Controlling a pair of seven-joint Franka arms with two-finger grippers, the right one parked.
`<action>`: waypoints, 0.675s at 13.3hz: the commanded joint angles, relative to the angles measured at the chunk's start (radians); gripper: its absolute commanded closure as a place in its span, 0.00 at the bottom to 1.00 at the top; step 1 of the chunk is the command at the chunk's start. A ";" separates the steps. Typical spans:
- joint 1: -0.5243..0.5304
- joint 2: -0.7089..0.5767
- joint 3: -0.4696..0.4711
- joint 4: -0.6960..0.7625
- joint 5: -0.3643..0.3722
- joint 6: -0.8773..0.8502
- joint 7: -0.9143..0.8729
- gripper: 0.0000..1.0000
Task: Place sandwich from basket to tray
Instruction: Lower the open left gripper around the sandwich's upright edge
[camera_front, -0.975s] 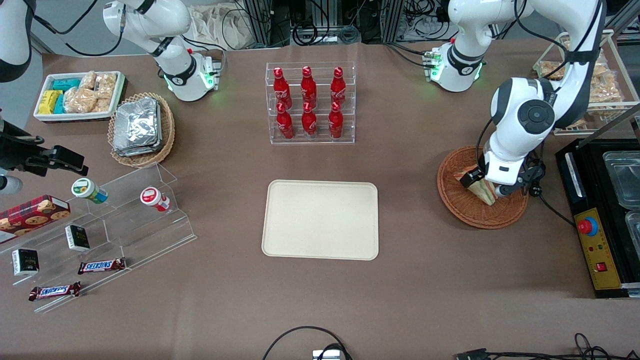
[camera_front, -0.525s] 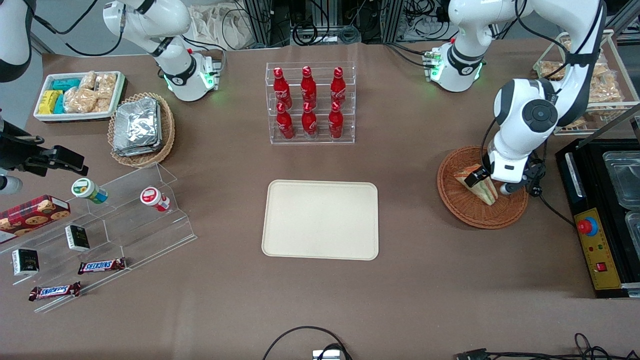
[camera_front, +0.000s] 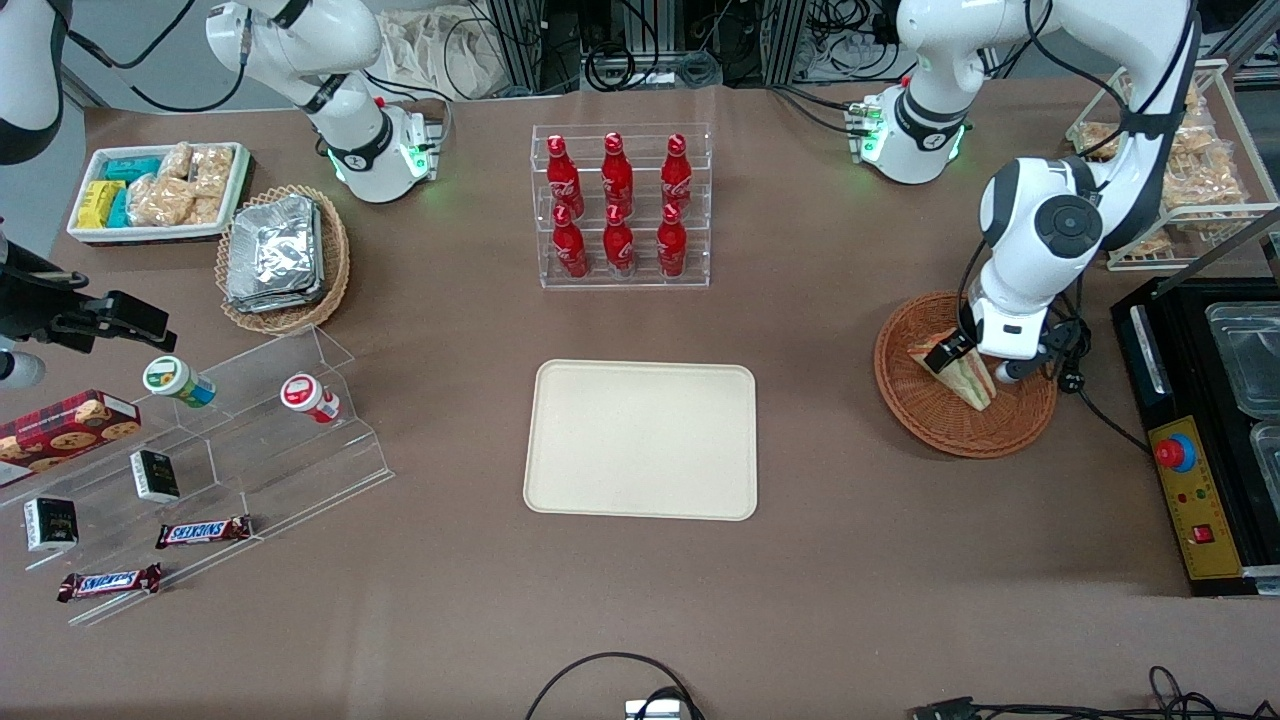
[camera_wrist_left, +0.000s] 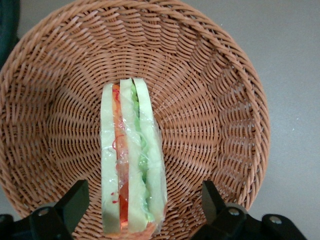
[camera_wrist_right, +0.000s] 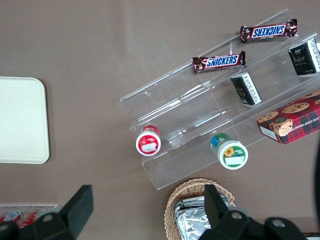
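Left arm is bent over the working arm's end of the table, elbow up, forearm dropping nearly straight down, wrist pointing at the table surface. Gripper (camera_front: 968, 365) is low, over the wicker basket with the sandwich, nearer the front camera than the arm's base. Fingers (camera_wrist_left: 74, 200) are spread wide with a clear gap between them, touching nothing in the wrist view. Both black fingertips show, one on each side of that gap. In the front view the wrist housing covers most of the gripper body.
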 joint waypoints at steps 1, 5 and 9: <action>0.020 0.008 -0.004 -0.026 0.024 0.062 -0.029 0.00; 0.036 0.045 -0.004 -0.040 0.024 0.130 -0.031 0.02; 0.040 0.072 -0.004 -0.065 0.022 0.203 -0.031 0.17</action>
